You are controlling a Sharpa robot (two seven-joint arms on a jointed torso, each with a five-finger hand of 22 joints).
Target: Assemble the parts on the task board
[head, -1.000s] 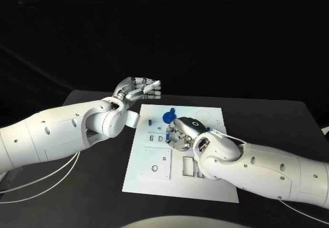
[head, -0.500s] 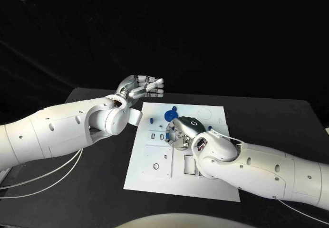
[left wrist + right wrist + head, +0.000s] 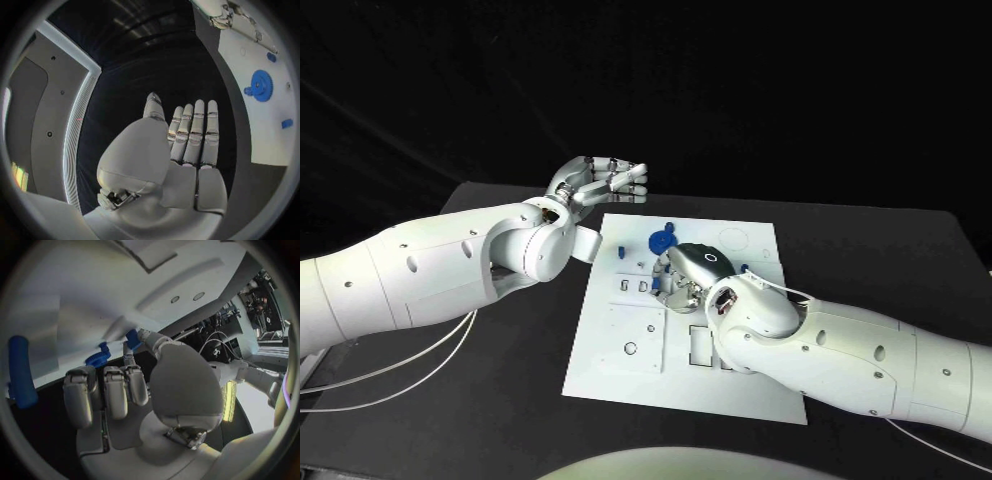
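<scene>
- Left hand (image 3: 600, 182) raised past the task board's far left corner, over the black table (image 3: 488, 390); fingers straight and side by side, palm bare, holding nothing.
- Same left hand (image 3: 187, 145) in left wrist view: flat, fingers together, nothing between them.
- Right hand (image 3: 687, 275) low over the task board (image 3: 625, 370), in its far middle part, fingers curled toward the plate.
- Right wrist view: right hand (image 3: 134, 390) fingertips (image 3: 132, 347) at a small blue part (image 3: 131, 337); pinched or only touched, cannot tell.
- Blue gear (image 3: 661, 241) flat on the board near its far edge, just beyond the right hand; also in left wrist view (image 3: 261, 85).
- Small blue part (image 3: 616, 255) near the board's far left edge, left of the gear.
- Long blue piece (image 3: 22, 372) lying on the board, apart from the right hand.
- Board with rectangular cutouts toward its near half, lying in the middle of the tabletop.
</scene>
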